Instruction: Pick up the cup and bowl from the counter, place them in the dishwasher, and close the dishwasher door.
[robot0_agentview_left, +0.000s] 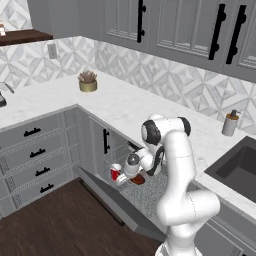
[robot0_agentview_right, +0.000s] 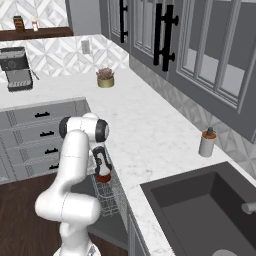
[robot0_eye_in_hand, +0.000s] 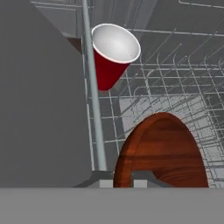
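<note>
End effector (robot0_agentview_left: 134, 172) reaches low over the wire rack (robot0_eye_in_hand: 175, 87), its jaws nearly shut on the rim of the bowl (robot0_eye_in_hand: 162, 153), which stands on edge in the grip. Close up, the hand view gives what the base views cannot: the bowl's polished reddish-brown wood grain, its round rim, and the thin grey wires of the rack crossing behind it. That view also shows the cup (robot0_eye_in_hand: 111, 52) tilted in the rack beyond the bowl, red and tapered, its white inside facing the camera, just beside a vertical grey bar.

From the left base view, the cup (robot0_agentview_left: 115, 173) sits at the outer side of the rack, beside the end effector, with the bowl (robot0_agentview_left: 138, 178) a small dark red patch under the hand. The dishwasher door (robot0_agentview_left: 112, 197) hangs open, a flat grey panel sloping down from the rack toward the dark wood floor (robot0_agentview_left: 60, 225).

From the right base view, the bowl (robot0_agentview_right: 103, 177) shows below the end effector (robot0_agentview_right: 102, 172), just under the edge of the marble counter (robot0_agentview_right: 150, 135). Well away from the rack along the counter stand a gold plant pot (robot0_agentview_right: 105, 80) and a grey soap bottle (robot0_agentview_right: 207, 142), by the dark sink (robot0_agentview_right: 205, 210).
</note>
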